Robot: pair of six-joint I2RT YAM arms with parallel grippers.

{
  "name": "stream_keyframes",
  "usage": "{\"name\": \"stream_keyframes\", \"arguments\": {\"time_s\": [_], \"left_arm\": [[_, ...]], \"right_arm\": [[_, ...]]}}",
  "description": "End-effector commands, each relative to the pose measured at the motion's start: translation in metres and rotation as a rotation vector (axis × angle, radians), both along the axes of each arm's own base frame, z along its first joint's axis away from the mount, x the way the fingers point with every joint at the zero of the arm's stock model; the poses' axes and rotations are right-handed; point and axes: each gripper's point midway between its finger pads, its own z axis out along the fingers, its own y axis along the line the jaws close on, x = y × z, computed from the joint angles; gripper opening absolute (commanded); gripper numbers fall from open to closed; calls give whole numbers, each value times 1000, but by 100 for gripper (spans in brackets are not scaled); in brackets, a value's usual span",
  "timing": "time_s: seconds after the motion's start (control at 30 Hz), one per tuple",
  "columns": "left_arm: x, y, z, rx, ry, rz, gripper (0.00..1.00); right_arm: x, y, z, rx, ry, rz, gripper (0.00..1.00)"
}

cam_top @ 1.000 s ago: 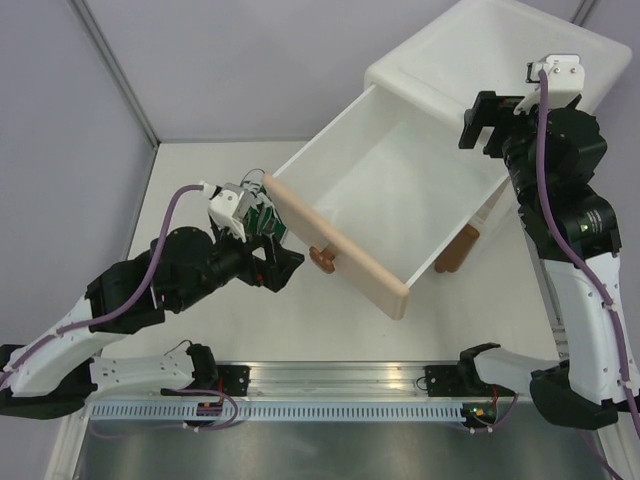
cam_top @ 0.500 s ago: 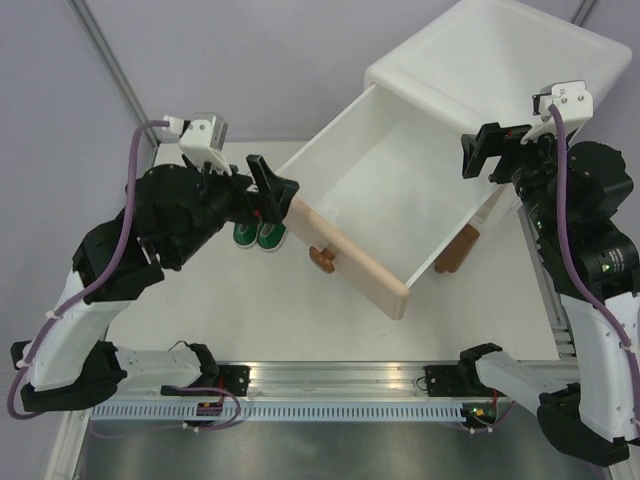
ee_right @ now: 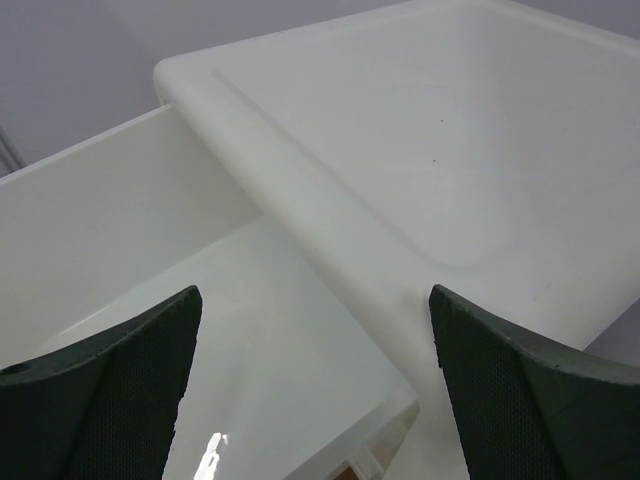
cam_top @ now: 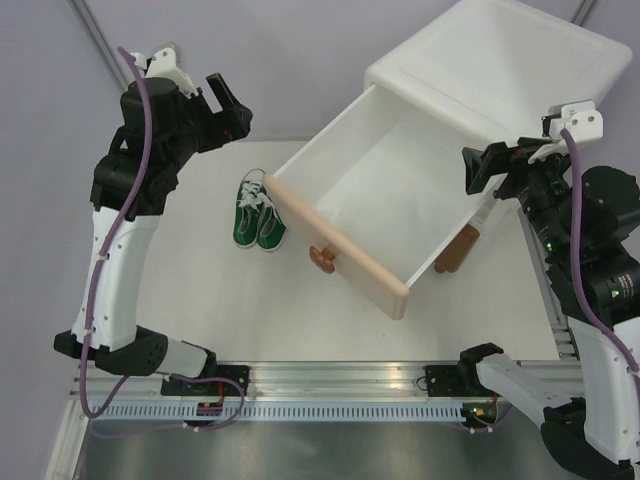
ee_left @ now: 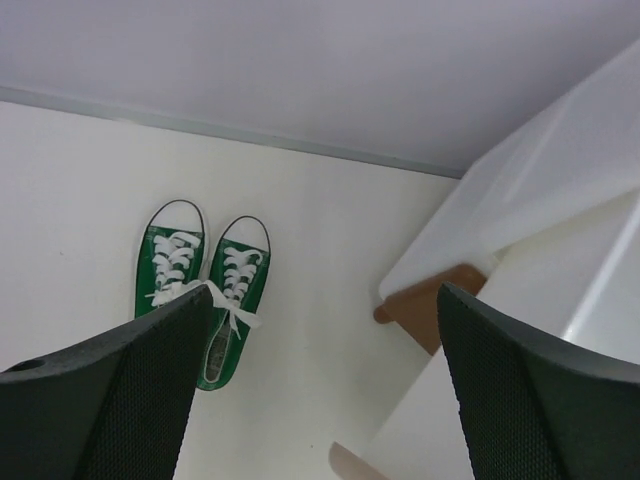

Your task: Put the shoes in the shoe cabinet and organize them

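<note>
Green shoes (cam_top: 259, 212) stand as a pair on the surface (cam_top: 200, 300), just beside the corner of the open drawer (cam_top: 400, 200), probably ready to go inside, while the left fingers (ee_left: 130, 400) above them and the right fingers (ee_right: 100, 390) over the cabinet (cam_top: 500, 60) are spread and hold nothing.

The left arm (cam_top: 112, 265) and right arm (cam_top: 592, 240) are white-and-black, with purple cables (cam_top: 146, 110).
</note>
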Motion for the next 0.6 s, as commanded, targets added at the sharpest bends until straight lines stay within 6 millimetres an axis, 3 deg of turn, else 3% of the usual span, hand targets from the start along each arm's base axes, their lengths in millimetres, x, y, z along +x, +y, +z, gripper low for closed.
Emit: {"name": "stream_keyframes", "arguments": {"time_s": [0.0, 0.07, 0.1, 0.17, 0.2, 0.3, 0.37, 0.57], "left_arm": [[16, 6, -34, -11, 95, -26, 94], [26, 16, -55, 11, 137, 9, 93], [31, 18, -78, 35, 186, 15, 92], [36, 22, -101, 55, 232, 29, 88], [38, 23, -122, 72, 271, 30, 87], [44, 25, -163, 104, 352, 41, 77], [46, 25, -180, 114, 391, 40, 67], [53, 14, -245, 120, 526, 0, 51]], "right_arm": [[-9, 2, -48, -3, 180, 14, 98], [-15, 1, -38, 7, 152, 16, 98], [-18, 0, -34, 12, 139, 14, 98], [-25, -3, -25, 24, 109, 14, 98], [-28, -3, -21, 34, 98, 14, 98], [-40, -6, -11, 48, 54, 17, 98], [-48, -10, -6, 58, 31, 10, 98], [-66, -17, 2, 87, -13, -1, 98]]}}
